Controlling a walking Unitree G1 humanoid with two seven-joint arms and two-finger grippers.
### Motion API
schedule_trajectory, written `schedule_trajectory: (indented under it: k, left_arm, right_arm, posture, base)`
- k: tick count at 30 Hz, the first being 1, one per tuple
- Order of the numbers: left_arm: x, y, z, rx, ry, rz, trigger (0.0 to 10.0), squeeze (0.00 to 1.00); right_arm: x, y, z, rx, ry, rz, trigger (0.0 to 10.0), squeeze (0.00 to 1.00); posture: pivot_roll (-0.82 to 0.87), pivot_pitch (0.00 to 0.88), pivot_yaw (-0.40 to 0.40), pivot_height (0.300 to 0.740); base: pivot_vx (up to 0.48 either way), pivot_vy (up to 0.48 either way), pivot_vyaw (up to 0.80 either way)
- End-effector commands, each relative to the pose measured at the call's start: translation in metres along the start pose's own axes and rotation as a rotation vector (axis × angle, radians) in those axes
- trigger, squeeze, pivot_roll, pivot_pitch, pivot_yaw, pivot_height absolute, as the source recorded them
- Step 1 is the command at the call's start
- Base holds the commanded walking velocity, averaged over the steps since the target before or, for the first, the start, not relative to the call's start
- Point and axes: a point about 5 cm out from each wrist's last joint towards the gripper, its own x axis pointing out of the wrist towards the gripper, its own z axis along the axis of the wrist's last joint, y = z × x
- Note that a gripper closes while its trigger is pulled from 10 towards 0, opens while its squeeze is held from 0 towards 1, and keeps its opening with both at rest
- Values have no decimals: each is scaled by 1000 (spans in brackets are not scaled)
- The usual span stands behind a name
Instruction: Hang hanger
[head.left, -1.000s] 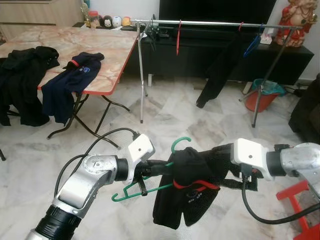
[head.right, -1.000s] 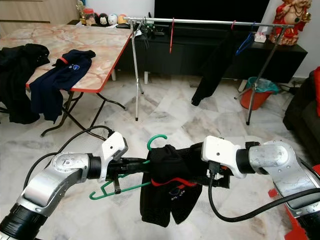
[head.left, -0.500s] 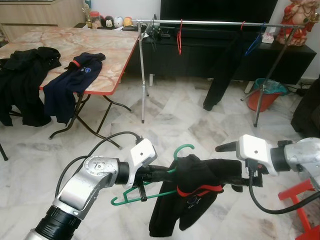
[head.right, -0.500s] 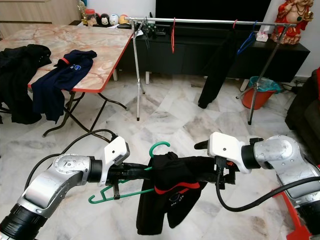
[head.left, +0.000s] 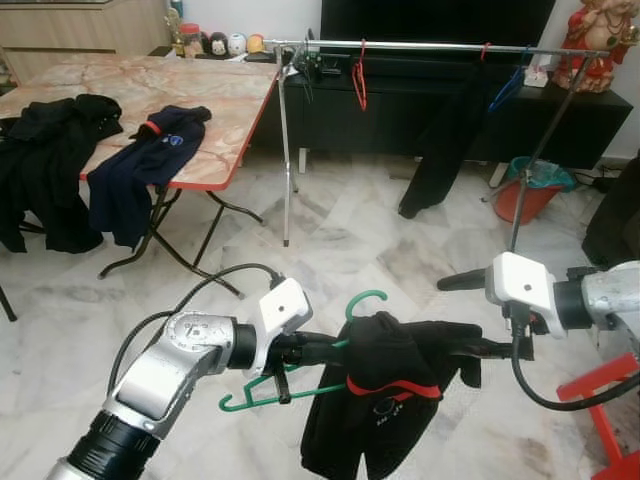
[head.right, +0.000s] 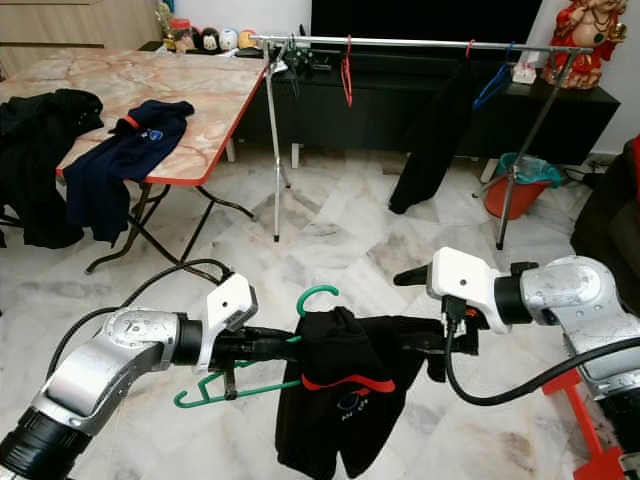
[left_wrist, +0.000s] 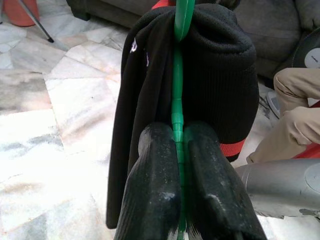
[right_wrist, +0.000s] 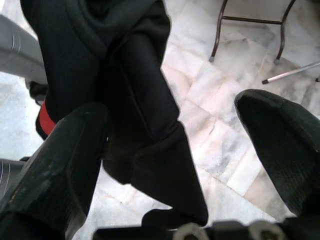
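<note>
We see the green hanger (head.left: 300, 385) held low over the marble floor (head.left: 350, 240), a black garment (head.left: 375, 400) with a red band draped on it. Our left end effector (left_wrist: 177, 150) is clamped on the hanger's bar. Our right end effector (right_wrist: 170, 145) sits spread wide, one finger (right_wrist: 55, 165) against the garment's fabric. Well beyond us stands the clothes rail (head.left: 420, 45), beside the counter (head.left: 210, 100) with dark clothes (head.left: 145, 165).
</note>
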Motion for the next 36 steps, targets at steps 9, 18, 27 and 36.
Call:
schedule_trajectory:
  k: [9,18,27,36]
  left_arm:
    - [1,-3,16,42,-41,-40,10000,0]
    - [2,-2,17,43,-44,-40,10000,0]
    - [3,-3,18,41,-47,-43,10000,0]
    - [4,-3,18,39,-49,-44,10000,0]
  right_arm:
    - [15,1,2,-31,2,64,10000,0]
    - [32,-7,2,-62,25,66,10000,0]
    - [40,-9,2,-60,14,94,10000,0]
    - [52,-8,-1,-40,-9,149,10000,0]
  posture:
    - [98,0,-20,740]
    - [108,0,-23,740]
    - [111,0,-22,740]
    - [123,0,-29,740]
  base:
    - [0,0,0]
    - [0,0,0]
    - [0,0,0]
    - [0,0,0]
